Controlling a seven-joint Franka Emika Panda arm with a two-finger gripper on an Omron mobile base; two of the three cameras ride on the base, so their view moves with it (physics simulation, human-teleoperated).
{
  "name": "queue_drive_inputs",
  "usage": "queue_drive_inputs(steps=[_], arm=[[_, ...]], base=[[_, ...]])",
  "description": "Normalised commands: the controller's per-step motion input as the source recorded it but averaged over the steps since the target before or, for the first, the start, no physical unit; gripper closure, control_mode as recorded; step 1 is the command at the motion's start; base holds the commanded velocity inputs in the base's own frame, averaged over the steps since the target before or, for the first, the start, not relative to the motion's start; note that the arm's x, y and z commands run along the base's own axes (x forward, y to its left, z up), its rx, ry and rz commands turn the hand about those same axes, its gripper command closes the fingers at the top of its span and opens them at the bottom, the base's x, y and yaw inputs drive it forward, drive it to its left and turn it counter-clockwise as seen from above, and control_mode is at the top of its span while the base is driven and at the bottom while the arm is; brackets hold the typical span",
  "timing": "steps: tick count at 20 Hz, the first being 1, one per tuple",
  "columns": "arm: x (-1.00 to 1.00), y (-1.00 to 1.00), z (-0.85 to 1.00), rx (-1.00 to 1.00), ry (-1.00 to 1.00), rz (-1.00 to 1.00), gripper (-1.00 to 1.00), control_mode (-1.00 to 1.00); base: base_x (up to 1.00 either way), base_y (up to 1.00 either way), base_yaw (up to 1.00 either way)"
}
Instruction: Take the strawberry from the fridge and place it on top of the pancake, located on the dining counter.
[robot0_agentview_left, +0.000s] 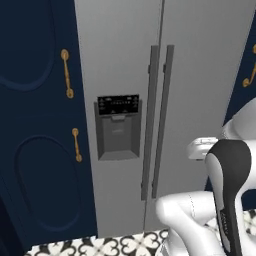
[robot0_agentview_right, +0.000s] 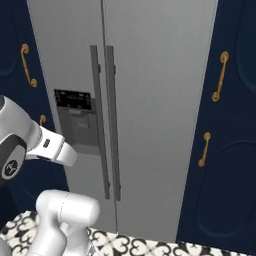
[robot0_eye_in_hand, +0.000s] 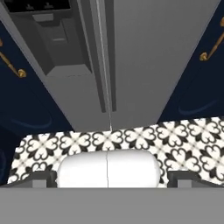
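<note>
Grey and shut, the fridge (robot0_agentview_left: 200, 65) fills the middle of both base views, its two doors closed edge to edge with the pair of long bar handles (robot0_agentview_left: 156, 120) standing upright side by side along the seam. A dark dispenser panel (robot0_agentview_left: 118, 126) sits in the left door, just beside the handles. Navy cabinets (robot0_agentview_left: 37, 125) with gold handles (robot0_agentview_left: 66, 73) flank the fridge on both sides. Patterned black-and-white floor tiles (robot0_eye_in_hand: 131, 140) run along the foot of the doors.

The white arm is folded low in front of the fridge, well apart from the doors and touching nothing. In the hand view the gripper (robot0_eye_in_hand: 112, 177) points down and forward at the base of the fridge, its two dark fingertips (robot0_eye_in_hand: 37, 179) set far apart at the bottom corners, so the jaws stand wide open with nothing between them.

With the doors closed, the strawberry cannot be seen, so where it lies cannot be told
</note>
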Motion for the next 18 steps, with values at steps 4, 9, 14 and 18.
queue_drive_inputs(steps=[4, 9, 14, 18], arm=[[0.00, 0.00, 0.00, 0.00, 0.00, 0.00, -1.00, 1.00], [0.00, 0.00, 0.00, 0.00, 0.00, 0.00, -1.00, 1.00], [0.00, 0.00, 0.00, 0.00, 0.00, 0.00, -1.00, 1.00], [0.00, 0.00, 0.00, 0.00, 0.00, 0.00, -1.00, 1.00]], base=[[0.38, -0.38, 0.03], [0.01, -0.59, 0.03], [-0.64, 0.12, 0.00], [-0.22, 0.43, 0.00]])
